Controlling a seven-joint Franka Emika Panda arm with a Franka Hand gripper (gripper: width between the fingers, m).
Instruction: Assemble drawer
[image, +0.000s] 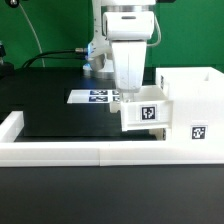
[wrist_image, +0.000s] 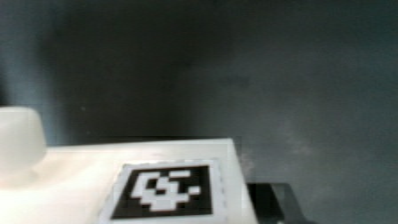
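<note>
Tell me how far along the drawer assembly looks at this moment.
Late, apparently. The housing stands at the exterior view's right. In hand: the gripper is down at one tray, just beside the housing; its fingers are hidden, so grip is unclear. Whether the tray is partly inserted can't be told. A second tray is visible low in the housing.

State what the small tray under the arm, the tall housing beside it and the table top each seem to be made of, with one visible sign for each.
Small tray: apparently white plastic, matt; smooth, uniform walls, a printed black-and-white tag on its face.
Tall housing: seemingly the same white plastic; thin, crisp-edged walls.
Table top: a black matt sheet, material unclear; no glare, no texture visible.
</note>
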